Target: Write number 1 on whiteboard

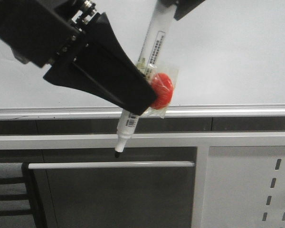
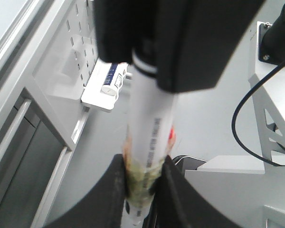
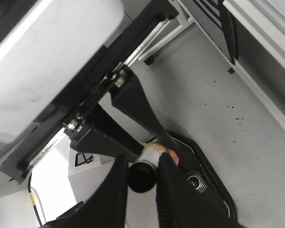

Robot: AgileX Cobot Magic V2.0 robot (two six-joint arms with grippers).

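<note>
The whiteboard (image 1: 237, 47) fills the back of the front view, with its silver bottom rail (image 1: 228, 111) below. No black stroke of a number 1 shows on the part of it that I see. A white marker (image 1: 152, 42) with a black tip (image 1: 118, 153) hangs tilted, tip down, below the rail. A red lump (image 1: 162, 89) is taped to its middle. My left gripper (image 1: 142, 97) is shut on the marker's middle (image 2: 149, 123), fingers (image 2: 175, 190) tight on the taped part. My right gripper (image 3: 142, 176) is shut on the marker's black upper end, at the top edge of the front view (image 1: 173, 5).
Below the rail are a white frame, a grey cabinet front with a bar handle (image 1: 109, 165) and a white perforated metal panel (image 1: 256, 190). A dark slatted chair (image 1: 9, 194) stands lower left. A small white shelf (image 2: 107, 90) and a black cable (image 2: 242, 118) show in the left wrist view.
</note>
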